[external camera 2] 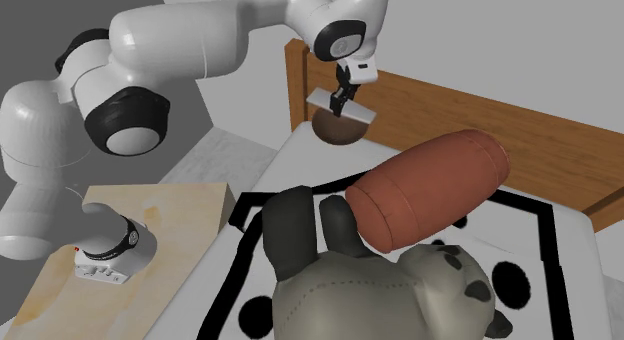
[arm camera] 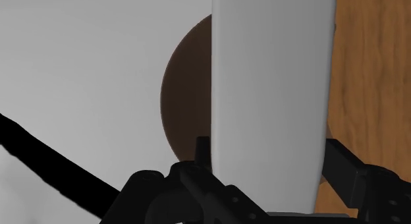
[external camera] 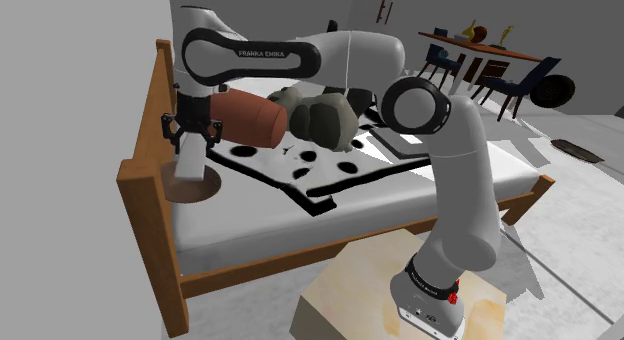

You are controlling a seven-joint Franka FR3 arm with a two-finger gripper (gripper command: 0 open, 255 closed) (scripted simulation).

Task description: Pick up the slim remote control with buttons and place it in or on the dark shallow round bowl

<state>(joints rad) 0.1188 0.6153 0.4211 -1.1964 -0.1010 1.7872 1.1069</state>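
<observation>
So the gripper [external camera: 189, 136] has its fingers clamped on the remote [arm camera: 270, 91], which renders as a plain pale slab here. It's hanging right over the dark brown bowl [arm camera: 186, 91], lower end down by the rim; can't tell if it touches. The bowl sits on the bed [external camera: 250, 228] at the corner of the wooden frame [external camera: 140, 218], well apart from the brown bolster [external camera 2: 430, 193] and plush toy [external camera 2: 400, 288].
</observation>
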